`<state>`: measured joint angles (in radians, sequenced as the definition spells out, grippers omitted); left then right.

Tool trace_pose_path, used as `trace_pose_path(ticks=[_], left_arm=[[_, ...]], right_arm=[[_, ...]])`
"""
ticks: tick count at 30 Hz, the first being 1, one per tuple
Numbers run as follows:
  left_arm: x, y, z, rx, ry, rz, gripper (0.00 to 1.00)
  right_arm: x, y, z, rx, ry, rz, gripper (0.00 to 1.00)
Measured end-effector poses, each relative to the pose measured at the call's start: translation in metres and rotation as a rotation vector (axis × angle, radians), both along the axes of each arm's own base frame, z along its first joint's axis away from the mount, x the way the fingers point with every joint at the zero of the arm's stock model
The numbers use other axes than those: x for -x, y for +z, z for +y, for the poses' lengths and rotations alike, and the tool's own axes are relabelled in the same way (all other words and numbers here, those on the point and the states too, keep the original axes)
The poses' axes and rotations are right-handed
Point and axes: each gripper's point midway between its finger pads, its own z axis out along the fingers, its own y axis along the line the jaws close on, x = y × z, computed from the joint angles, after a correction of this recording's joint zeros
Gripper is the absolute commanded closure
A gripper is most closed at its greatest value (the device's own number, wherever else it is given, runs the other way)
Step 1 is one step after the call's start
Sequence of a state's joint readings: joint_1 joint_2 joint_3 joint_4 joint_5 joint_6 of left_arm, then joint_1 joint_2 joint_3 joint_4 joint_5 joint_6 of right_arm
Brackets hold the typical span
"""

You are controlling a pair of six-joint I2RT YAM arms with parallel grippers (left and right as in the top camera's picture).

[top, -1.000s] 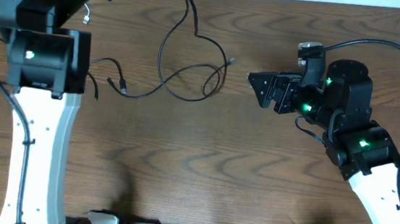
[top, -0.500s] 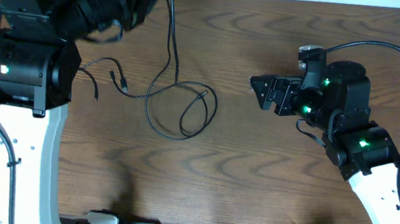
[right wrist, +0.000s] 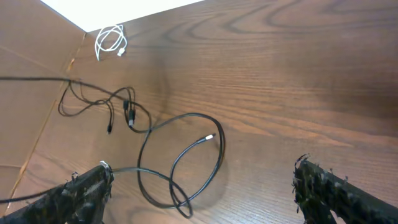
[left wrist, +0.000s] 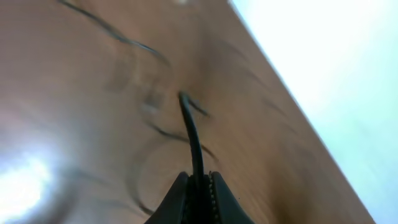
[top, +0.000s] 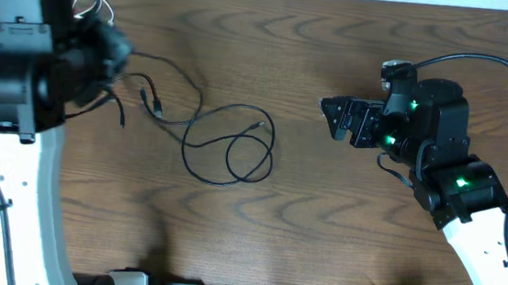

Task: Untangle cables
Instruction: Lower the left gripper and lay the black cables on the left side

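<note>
A long black cable [top: 231, 155] lies in loose loops mid-table, its small plug end [right wrist: 209, 138] inside the loop. One strand runs up-left to my left gripper [top: 119, 50], which is shut on it; the left wrist view shows the black cable [left wrist: 191, 130] coming out between the closed jaws [left wrist: 198, 186]. A small tangle of shorter black cables [top: 145, 98] [right wrist: 118, 106] lies left of the loops. The coiled white cable [right wrist: 111, 42] rests near the far left corner, partly behind the left arm [top: 87, 0]. My right gripper [top: 333, 118] [right wrist: 205, 196] is open and empty, right of the loops.
The table's far edge [right wrist: 143, 15] runs just behind the white cable. A thick black wire [top: 483, 59] arcs over the right arm. The left arm's white link [top: 32, 206] covers the table's left side.
The left arm has swung left, dragging the black cable with it. The loops shifted left and settled lower on the table. The right gripper has barely moved.
</note>
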<state>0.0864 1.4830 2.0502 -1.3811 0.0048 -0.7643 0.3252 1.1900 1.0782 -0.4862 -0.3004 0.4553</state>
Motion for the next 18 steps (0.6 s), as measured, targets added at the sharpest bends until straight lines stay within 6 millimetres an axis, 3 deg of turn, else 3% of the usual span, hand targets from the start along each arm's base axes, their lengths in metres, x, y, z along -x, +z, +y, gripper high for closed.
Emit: trace_pose_path(ticks=[8, 13, 18], left_arm=[[0.055, -0.001, 0.118, -0.262, 0.416, 0.134, 0.92], [0.085, -0.001, 0.169, -0.393, 0.615, 0.216, 0.92], [0.095, -0.018, 0.218, -0.492, 0.763, 0.339, 0.92]], right_arm=[[0.000, -0.001, -0.001, 0.003, -0.003, 0.002, 0.09], [-0.001, 0.000, -0.001, 0.003, -0.004, -0.001, 0.08], [0.000, 0.000, -0.001, 0.003, -0.004, -0.001, 0.08]])
